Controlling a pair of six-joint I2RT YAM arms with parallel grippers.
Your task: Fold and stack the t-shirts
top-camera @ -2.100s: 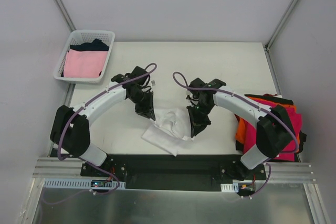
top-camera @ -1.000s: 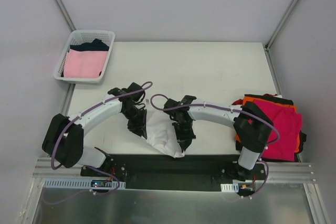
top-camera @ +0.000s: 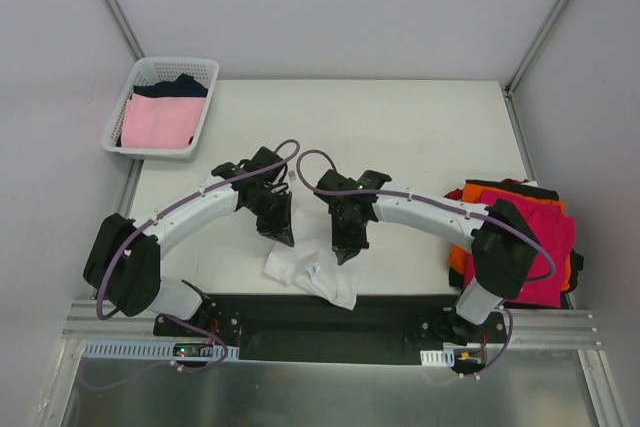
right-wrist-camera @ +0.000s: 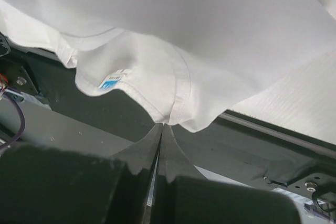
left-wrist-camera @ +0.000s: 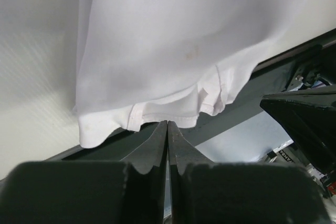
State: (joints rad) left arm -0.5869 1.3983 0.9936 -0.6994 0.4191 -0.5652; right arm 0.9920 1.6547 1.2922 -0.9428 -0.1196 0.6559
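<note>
A white plastic lattice basket (top-camera: 205,72) is sitting on the desk (top-camera: 400,127) at its ten o'clock corner, holding a flat pale pink t-shirt (top-camera: 158,122) with a dark navy one (top-camera: 182,85) bunched behind it. The left tool (top-camera: 284,238) is reaching down clenched, its dark tapered fingers pressed flat together, the tips meeting the stitched hem of the white t-shirt (top-camera: 312,272); whether any cloth is being pinched I cannot tell. That shirt is lying crumpled at the desk's six o'clock edge, soft, thin and rippling in loose folds, with a small blue-and-white label (right-wrist-camera: 111,81) showing inside the ribbed collar. The right tool (top-camera: 346,250) is likewise clenched, its tips touching the collar seam. At four o'clock a magenta-red t-shirt (top-camera: 535,237) is lying on top of orange (top-camera: 459,252) and black (top-camera: 490,185) ones.
</note>
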